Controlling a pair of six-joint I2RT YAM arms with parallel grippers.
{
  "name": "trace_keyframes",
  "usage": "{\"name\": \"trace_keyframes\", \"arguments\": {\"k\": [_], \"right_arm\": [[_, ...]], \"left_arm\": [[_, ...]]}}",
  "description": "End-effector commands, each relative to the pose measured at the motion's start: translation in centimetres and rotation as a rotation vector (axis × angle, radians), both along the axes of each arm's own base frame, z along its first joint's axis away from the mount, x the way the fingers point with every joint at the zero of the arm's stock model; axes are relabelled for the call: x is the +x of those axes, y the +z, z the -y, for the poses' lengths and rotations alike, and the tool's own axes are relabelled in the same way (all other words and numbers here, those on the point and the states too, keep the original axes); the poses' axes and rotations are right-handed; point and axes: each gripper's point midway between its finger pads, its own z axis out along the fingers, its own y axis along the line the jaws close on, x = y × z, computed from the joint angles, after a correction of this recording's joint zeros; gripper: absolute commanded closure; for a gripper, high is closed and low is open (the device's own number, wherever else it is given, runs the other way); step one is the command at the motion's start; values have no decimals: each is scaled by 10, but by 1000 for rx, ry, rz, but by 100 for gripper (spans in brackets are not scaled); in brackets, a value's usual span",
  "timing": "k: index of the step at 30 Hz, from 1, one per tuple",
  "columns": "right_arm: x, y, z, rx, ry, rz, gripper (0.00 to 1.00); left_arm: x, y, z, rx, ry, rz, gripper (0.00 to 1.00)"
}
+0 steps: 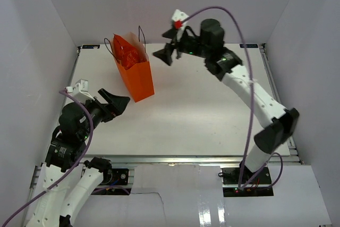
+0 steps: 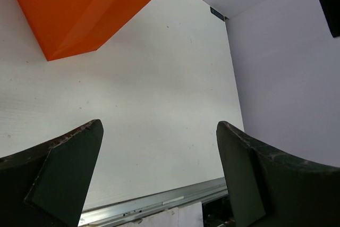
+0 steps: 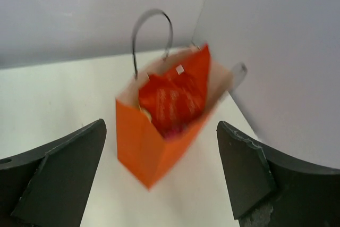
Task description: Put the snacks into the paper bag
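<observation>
A: While the R arm reaches over the far side of the table (image 1: 212,110), what's the R gripper (image 1: 169,45) doing?

B: Jaws spread wide, nothing btwn them. It hangs in the air just R of the paper bag (image 1: 137,78), above its rim, facing it. Not touching.

A: And the wrist cam?

B: R wrist view's blurred, but both fingers (image 3: 58,179) frame the paper bag from above w/ open space either side. Bag stands upright, mouth open, thin dark cord handles (image 3: 151,22) sticking up.

A: Snacks?

B: Orange-red chip bag (image 1: 127,52) sits inside the paper bag, top up near the rim. Sth pale beside it at one inner wall, too blurred to name. Whether small packets lie under it, can't tell.

A: Where's the bag on the table?

B: Far-L part, near the back wall, well apart from both arm bases.

A: L gripper (image 1: 118,103)?

B: Also wide open, holding nothing. High over the near-L table, just in front of the paper bag's near bottom corner, w/ a gap. L wrist view shows the bag's orange base at top L and white table surface btwn the fingers.
</observation>
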Motion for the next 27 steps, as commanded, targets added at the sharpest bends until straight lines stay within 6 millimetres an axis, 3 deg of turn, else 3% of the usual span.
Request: {"name": "trace_keyframes", "arguments": {"k": [1,2,3,4,5,6,7,8,9,11,12,13,15,21,24,27], "right_arm": [[10,-56,105,-127,-123,-211,10],[16,-92,130,-174,-188,-289,10],[35,-104,175,-183,-322,-323,10],[40,-107,213,-197,-474,-331,10],[40,-132,240,-239,-553,-376,10],[45,-143,279,-251,-665,-407,10],[38,-146,306,-265,-773,-420,10],[32,-155,322,-275,-823,-445,10],[22,-181,345,-301,-885,-502,10],[2,-180,362,-292,-945,-480,10],[-9,-198,367,-312,-969,-503,10],[-19,-188,370,-281,-996,-465,10],[-30,-187,381,-235,-1076,-456,10],[-41,-175,403,-220,-1203,-427,10],[-45,-156,402,-182,-1201,-377,10],[-46,-154,394,-155,-1165,-384,9]], "left_arm": [[-3,-14,-1,43,-17,-6,2],[-3,-17,-2,50,-15,-10,2],[-3,-21,-4,58,-11,-14,2],[-3,-23,-5,64,-6,-14,2],[-2,-28,-6,77,-3,-22,2],[-1,-30,-8,85,8,-20,2],[1,-31,-9,93,15,-19,2],[2,-33,-10,107,16,-15,2],[4,-32,-12,115,24,-7,2],[7,-35,-12,131,23,-6,2],[8,-34,-12,134,21,2,2],[9,-36,-11,139,19,-1,2],[12,-38,-11,150,16,-1,2],[16,-38,-8,168,-2,7,2],[16,-42,-7,169,-12,3,2],[14,-47,-6,159,-15,-1,2]]}}
